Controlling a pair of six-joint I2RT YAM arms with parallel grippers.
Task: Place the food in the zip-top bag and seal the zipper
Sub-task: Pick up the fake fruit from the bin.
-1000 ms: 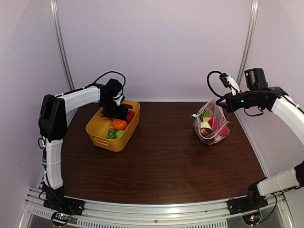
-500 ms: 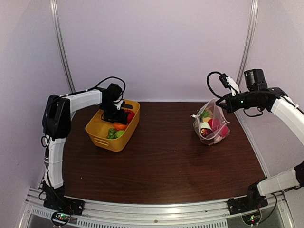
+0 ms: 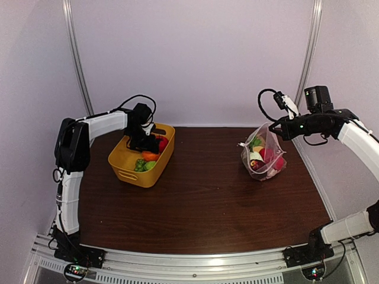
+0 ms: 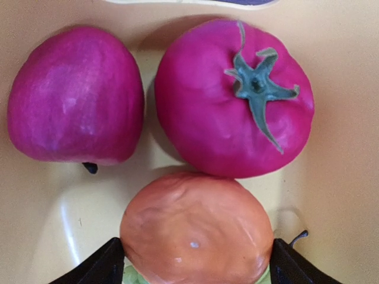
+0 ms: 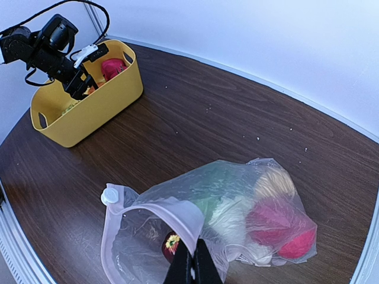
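Well, over the last second the left gripper point(image 3: 144, 142) has sunk lower into the yellow plastic tub point(image 3: 126, 170) at the back left of the dark brown table point(image 3: 201, 207). Its wrist view shows the jaws spread wide on either side of a smooth orange toy fruit point(image 4: 198, 228), not yet closed on it. I'd judge the next piece of food is about to be picked up. Just beyond the orange one, a pink toy tomato point(image 4: 231, 100) with a green stalk and a rounded magenta toy fruit point(image 4: 74, 97) lie side by side on the tub floor.

The right gripper point(image 5: 192, 266) hasn't budged. It's clamped on the rim of the clear, crinkly zip-top bag point(image 5: 237, 207), holding the mouth up and open over the right side of the table. Red, white, green and yellow pieces already sit inside. The zipper point(image 5: 155, 208), a pale pinkish strip along the mouth, is plainly unsealed, so filling is partway done and sealing has still to come.

From above, the left wrist hides the orange fruit only partly. The wrist view shows the fingertips point(image 4: 109, 266) at the fruit's sides, but I can't tell whether they touch it. The green bits under it are too cramped to identify.
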